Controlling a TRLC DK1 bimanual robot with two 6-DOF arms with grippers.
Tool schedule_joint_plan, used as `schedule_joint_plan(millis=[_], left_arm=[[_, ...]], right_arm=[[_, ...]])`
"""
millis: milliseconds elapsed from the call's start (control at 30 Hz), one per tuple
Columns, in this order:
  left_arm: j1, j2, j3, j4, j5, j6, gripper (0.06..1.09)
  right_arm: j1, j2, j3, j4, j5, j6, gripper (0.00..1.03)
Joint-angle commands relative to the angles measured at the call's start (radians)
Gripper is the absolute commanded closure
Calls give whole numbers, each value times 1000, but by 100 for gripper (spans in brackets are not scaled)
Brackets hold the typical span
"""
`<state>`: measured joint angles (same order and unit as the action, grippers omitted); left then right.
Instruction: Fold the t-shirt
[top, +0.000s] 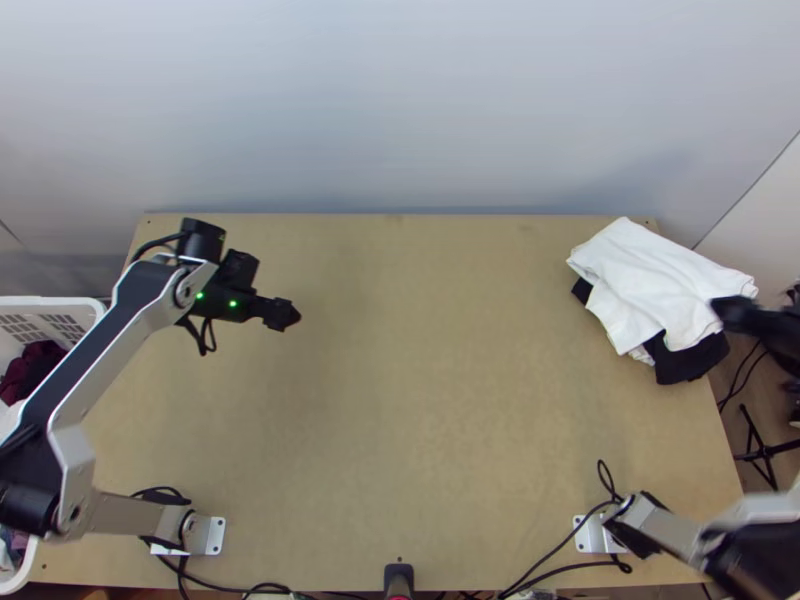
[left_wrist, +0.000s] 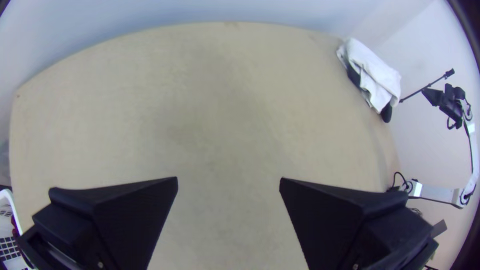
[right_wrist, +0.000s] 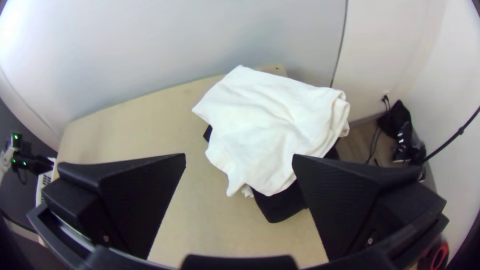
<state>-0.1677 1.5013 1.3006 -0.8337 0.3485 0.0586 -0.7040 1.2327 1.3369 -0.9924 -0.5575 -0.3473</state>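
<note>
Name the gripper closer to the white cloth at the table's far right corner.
The right gripper: the top view shows it by the white cloth's right edge, the left gripper over the table's left half.

We see a light wooden table (top: 400, 450) with a pale wall (top: 400, 100) past its far side. On the left we see a white basket (top: 60, 301) with little holes, and dark red cloth (top: 32, 372) inside. Black cloth (top: 690, 361) lies by the table's right edge. Past that edge, we spot thin black cords (right_wrist: 373, 146) and a red loop (right_wrist: 440, 256).
</note>
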Motion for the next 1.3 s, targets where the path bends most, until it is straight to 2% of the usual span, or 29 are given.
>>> schedule_joint_plan(millis=[0, 100, 200, 300, 400, 500, 633, 700, 833, 1033, 1133, 1267], left_arm=[[4, -154, -73, 67, -134, -17, 10], [4, -216, -119, 87, -157, -8, 10], [2, -286, -204, 146, -207, -6, 10], [-4, -383, -308, 197, -235, -6, 10], [-9, -510, -412, 235, -266, 17, 10], [2, -635, -500, 235, -296, 32, 10], [37, -797, -615, 235, -296, 47, 10], [48, -865, -647, 235, -296, 47, 10], [63, -948, -698, 265, -298, 47, 10], [155, -1043, -847, 462, -286, 44, 10], [160, -1026, -863, 515, -272, 27, 10], [166, -994, -911, 630, -238, 3, 10]], right_arm=[[357, -276, -222, 207, 240, 148, 4], [532, -294, -258, 219, 323, 220, 4], [710, -331, -335, 324, 482, 283, 4], [715, -355, -360, 354, 492, 332, 4], [732, -424, -406, 386, 513, 332, 4], [784, -513, -456, 394, 593, 304, 4], [788, -608, -527, 431, 671, 304, 5], [787, -644, -558, 460, 719, 288, 5], [788, -730, -587, 512, 757, 240, 5], [770, -885, -723, 646, 772, 97, 7], [791, -964, -837, 732, 771, 18, 7], [845, -1073, -981, 784, 771, -9, 7]])
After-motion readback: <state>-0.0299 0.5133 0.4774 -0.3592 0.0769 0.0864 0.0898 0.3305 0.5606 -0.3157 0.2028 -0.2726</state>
